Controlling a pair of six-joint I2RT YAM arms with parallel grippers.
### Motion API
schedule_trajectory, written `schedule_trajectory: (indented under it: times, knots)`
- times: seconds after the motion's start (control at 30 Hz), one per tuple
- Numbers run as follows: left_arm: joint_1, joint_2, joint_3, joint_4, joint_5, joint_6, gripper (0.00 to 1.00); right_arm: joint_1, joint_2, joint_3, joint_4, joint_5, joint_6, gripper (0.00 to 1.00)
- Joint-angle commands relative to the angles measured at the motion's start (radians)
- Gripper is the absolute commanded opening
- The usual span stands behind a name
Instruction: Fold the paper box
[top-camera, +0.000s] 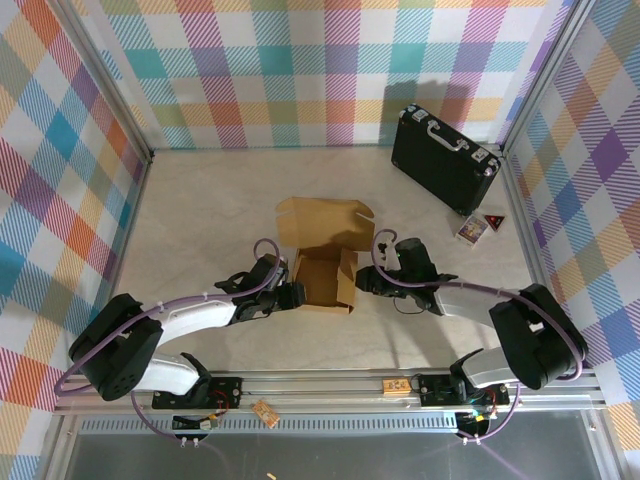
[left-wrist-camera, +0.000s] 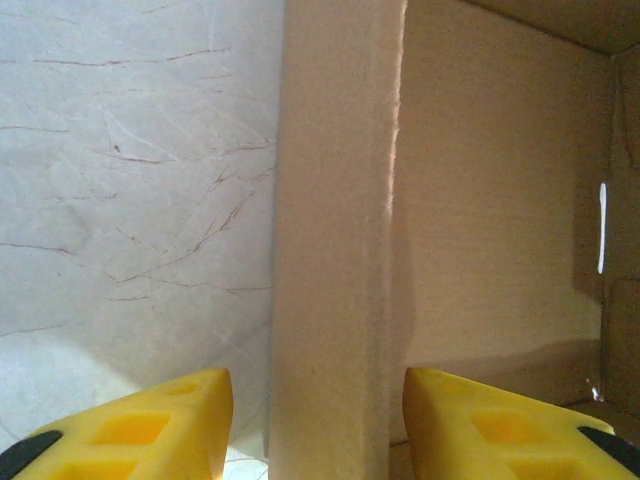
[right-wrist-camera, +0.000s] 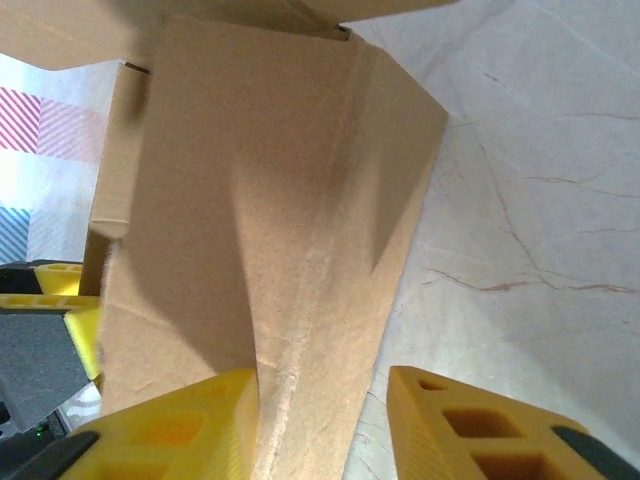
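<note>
- The paper box (top-camera: 325, 275) sits in the middle of the table (top-camera: 200, 220), between the two arms. It is half formed: the side walls are raised and the lid flap (top-camera: 322, 222) is laid back toward the far side.
- The box is flanked on both sides, probably so that the raised walls are held upright for the next fold.
- The left gripper (top-camera: 290, 293) is set astride the left wall, partly spread. The inner finger (left-wrist-camera: 480, 415) is seen against the cardboard inside the box, and a thin gap is left at the outer finger. Whether the wall is truly pinched cannot be told.
- The right gripper (top-camera: 365, 282) is placed likewise over the right wall, partly spread. One finger (right-wrist-camera: 190, 425) is over the cardboard and the other is just beside it, so a firm pinch cannot be confirmed.
</note>
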Motion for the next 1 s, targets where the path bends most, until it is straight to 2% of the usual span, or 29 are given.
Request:
schedule_trajectory:
  times: [0.0,0.53,0.8,0.97]
  knots:
    - [-0.017,0.009,0.025,-0.008,0.005,-0.007,0.49,0.003,0.018,0.033,0.041,-0.045,0.025,0.44]
    - [-0.035,-0.002,0.032,-0.020,0.003,-0.011,0.48,0.077,0.082,0.117,-0.078,0.045,0.002,0.44]
    - [-0.048,0.002,0.034,-0.014,0.007,-0.017,0.48,0.128,0.114,0.180,-0.214,0.174,-0.031,0.43]
    - [-0.052,-0.006,0.031,-0.018,0.004,-0.022,0.48,0.159,0.128,0.236,-0.363,0.333,-0.053,0.41]
